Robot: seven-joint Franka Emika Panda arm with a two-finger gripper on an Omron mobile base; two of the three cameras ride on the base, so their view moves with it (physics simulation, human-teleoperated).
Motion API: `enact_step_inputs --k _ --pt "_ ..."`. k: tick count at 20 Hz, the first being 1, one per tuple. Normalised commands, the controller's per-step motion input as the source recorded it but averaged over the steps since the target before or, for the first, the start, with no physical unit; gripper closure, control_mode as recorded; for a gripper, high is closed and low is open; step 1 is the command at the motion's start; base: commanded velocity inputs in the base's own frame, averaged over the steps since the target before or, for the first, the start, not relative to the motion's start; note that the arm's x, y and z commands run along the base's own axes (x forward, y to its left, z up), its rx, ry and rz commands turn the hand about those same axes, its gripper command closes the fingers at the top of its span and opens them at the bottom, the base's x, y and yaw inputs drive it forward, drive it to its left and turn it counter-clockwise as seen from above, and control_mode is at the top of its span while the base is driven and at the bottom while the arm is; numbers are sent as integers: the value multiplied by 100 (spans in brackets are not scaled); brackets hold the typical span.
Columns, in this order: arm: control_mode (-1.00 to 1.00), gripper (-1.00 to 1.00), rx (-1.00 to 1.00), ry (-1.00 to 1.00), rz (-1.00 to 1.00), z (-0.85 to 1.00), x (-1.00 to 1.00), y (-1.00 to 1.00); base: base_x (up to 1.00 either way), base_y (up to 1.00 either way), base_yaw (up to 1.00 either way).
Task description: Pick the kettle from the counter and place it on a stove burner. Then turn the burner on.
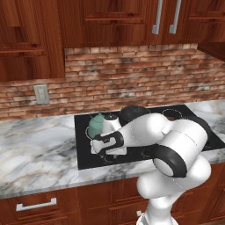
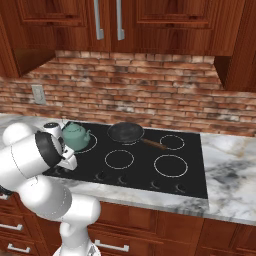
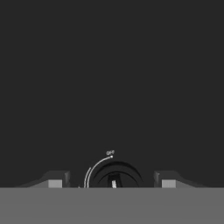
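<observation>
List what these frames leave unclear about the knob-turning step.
- Gripper contact: in the hand view the fingertips flank the knob, but the grey band cuts them off.
- Burner under the kettle: hidden by the arm in the left base view.
- Knob setting: label reads OFF, but the grey band cuts off part of the knob.

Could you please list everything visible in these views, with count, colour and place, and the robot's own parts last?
kettle: one, teal-green, on the rear left burner ring of the cooktop.
frying pan: one, dark with a brown handle, rear middle of the cooktop.
cooktop: one, black glass, set into the counter.
burner rings: white outlines on the glass; two front, one rear right bare.
knobs: several, dark, with white arcs, along the front edge of the cooktop, one between the fingertips.
counter: one, white-grey marble.
wall outlet: one, grey, on the brick wall.
cabinets: dark wood, above and below.
gripper: one, open, tips dark.
</observation>
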Motion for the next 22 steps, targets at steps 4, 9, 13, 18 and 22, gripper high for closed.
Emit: enact_step_inputs --k 4,9,13,18,22 --pt "-100 100 0 0 0 0 0 0 0 0 0" --pt "-100 100 0 0 0 0 0 0 0 0 0" --pt "-100 100 0 0 2 0 -1 0 0 0 0" --pt "-100 100 0 0 15 0 -10 0 0 0 0" --pt "-100 100 0 0 25 0 -13 0 0 0 0"
